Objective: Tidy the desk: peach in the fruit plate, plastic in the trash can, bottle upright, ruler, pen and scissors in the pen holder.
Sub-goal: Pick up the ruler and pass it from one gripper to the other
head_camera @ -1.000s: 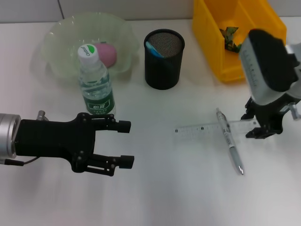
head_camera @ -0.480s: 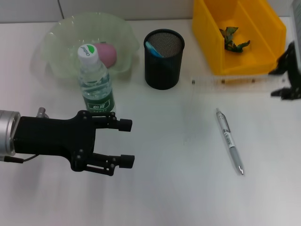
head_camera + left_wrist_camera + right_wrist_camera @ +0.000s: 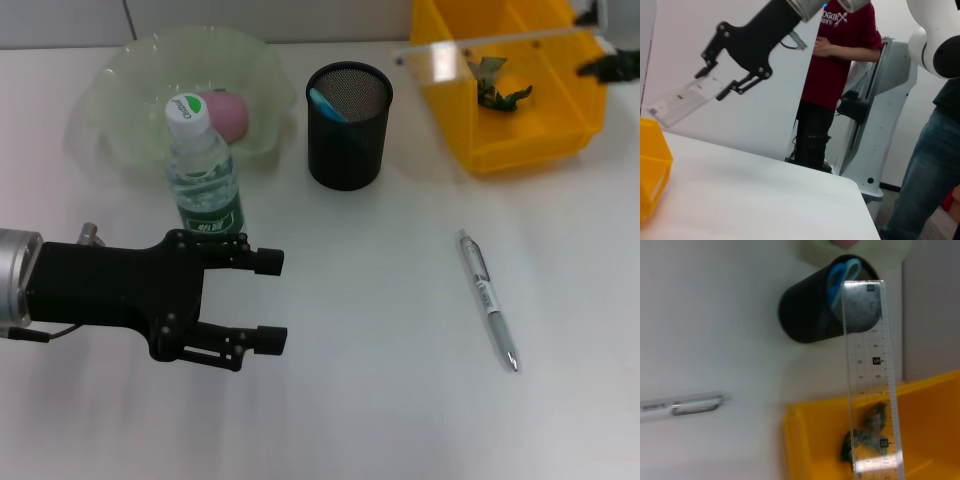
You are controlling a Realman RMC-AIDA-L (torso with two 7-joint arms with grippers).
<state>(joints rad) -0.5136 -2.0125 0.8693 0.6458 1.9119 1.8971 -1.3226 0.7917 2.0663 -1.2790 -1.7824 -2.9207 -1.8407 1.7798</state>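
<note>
Ruler [image 3: 490, 48] now aloft in right gripper [image 3: 606, 62]

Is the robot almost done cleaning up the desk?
Nearly. The peach sits in the fruit plate, the plastic lies in the yellow trash can, the bottle stands upright, and the scissors are in the pen holder. The right gripper holds the ruler up in the air. The pen lies on the desk. The left gripper waits open.
</note>
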